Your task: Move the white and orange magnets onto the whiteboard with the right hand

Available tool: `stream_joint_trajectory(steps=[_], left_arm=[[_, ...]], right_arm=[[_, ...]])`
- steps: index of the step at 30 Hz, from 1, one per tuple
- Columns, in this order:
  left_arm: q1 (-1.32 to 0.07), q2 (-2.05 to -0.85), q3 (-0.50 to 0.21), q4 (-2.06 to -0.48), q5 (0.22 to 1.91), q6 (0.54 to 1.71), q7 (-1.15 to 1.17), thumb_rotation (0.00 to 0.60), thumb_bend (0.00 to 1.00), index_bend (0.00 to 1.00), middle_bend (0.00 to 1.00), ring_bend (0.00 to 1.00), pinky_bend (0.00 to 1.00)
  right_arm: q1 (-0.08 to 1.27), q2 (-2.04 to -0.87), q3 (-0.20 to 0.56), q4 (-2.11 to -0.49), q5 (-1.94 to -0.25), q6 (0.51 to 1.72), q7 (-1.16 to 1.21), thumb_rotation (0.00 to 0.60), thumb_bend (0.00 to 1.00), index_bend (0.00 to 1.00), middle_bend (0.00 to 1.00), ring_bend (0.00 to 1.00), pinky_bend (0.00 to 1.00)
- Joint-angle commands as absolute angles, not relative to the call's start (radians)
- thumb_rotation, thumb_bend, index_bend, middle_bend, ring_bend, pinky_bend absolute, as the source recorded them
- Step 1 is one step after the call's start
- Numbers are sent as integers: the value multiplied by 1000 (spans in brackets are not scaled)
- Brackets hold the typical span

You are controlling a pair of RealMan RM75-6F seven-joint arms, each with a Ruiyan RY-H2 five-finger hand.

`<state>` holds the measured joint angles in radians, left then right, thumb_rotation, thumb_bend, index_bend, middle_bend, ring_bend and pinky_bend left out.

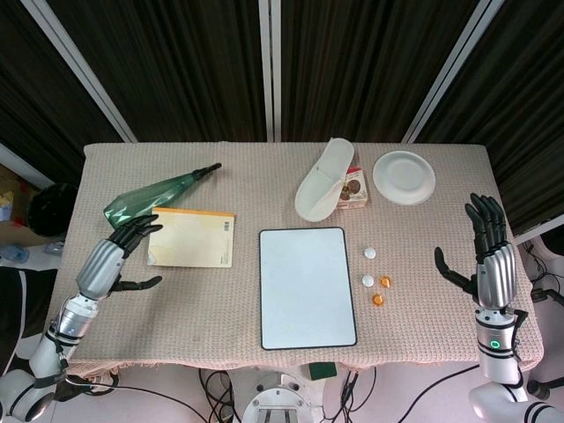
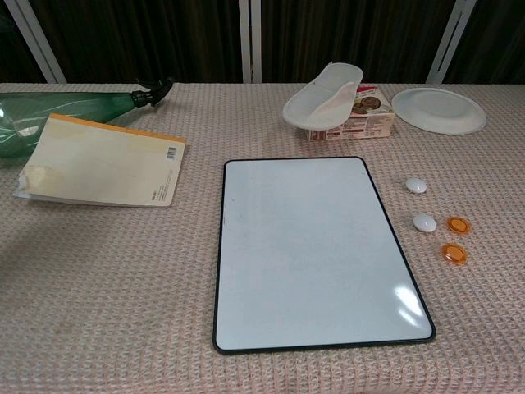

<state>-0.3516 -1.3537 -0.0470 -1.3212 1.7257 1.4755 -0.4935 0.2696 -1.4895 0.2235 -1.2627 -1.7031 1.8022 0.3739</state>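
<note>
The whiteboard [image 1: 306,286] [image 2: 316,250] lies flat in the middle of the table with nothing on it. Just right of it sit two white magnets [image 1: 371,253] [image 1: 368,281] [image 2: 417,186] [image 2: 424,222] and two orange magnets [image 1: 385,281] [image 1: 377,300] [image 2: 459,224] [image 2: 454,253]. My right hand [image 1: 490,256] hovers at the table's right edge, fingers spread and holding nothing, well right of the magnets. My left hand [image 1: 117,256] is at the left edge, fingers apart and empty. The chest view shows neither hand.
A yellow notepad [image 1: 193,237] [image 2: 102,170] and a green bottle [image 1: 154,196] [image 2: 66,109] lie on the left. At the back right are a white slipper [image 1: 322,179] [image 2: 323,94], a small box [image 1: 355,188] [image 2: 361,119] and a white plate [image 1: 404,177] [image 2: 438,110].
</note>
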Motion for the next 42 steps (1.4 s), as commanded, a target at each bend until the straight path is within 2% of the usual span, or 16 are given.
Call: stream_joint_trajectory(steps=[1, 13, 17, 22, 25, 28, 34, 42], left_arm=[[-359, -1362, -45, -1317, 1720, 1475, -466, 600, 105, 162, 91, 96, 178], [-328, -1332, -25, -1344, 1710, 1518, -388, 600, 106, 162, 99, 96, 172], [-303, -1315, -29, -1350, 1675, 1529, -354, 600, 105, 162, 100, 96, 170], [-280, -1282, -27, -1369, 1633, 1517, -317, 600, 105, 162, 108, 96, 157], [-266, -1268, -24, -1376, 1612, 1510, -292, 600, 105, 162, 108, 96, 154], [-256, -1262, -21, -1375, 1595, 1502, -295, 600, 105, 162, 108, 96, 153], [-246, -1270, -12, -1341, 1585, 1483, -331, 600, 105, 162, 108, 96, 152], [-235, -1264, -13, -1332, 1589, 1496, -340, 600, 105, 164, 108, 96, 152]], right_arm=[[270, -1489, 222, -1259, -1698, 1802, 378, 600, 392, 0, 0, 0, 0], [276, -1458, 169, -1292, -1722, 1761, 319, 600, 379, 12, 1, 0, 0], [282, -1388, 115, -1370, -1738, 1663, 203, 600, 359, 135, 10, 0, 0], [304, -1307, 46, -1503, -1719, 1471, 1, 600, 350, 325, 10, 0, 0], [321, -1291, 26, -1552, -1658, 1345, -123, 600, 344, 379, 6, 0, 0], [335, -1300, 25, -1580, -1580, 1249, -242, 600, 335, 389, 0, 0, 0], [362, -1366, 21, -1557, -1522, 1163, -355, 600, 327, 349, 0, 0, 0], [389, -1453, 33, -1489, -1496, 1131, -377, 600, 320, 326, 0, 0, 0]])
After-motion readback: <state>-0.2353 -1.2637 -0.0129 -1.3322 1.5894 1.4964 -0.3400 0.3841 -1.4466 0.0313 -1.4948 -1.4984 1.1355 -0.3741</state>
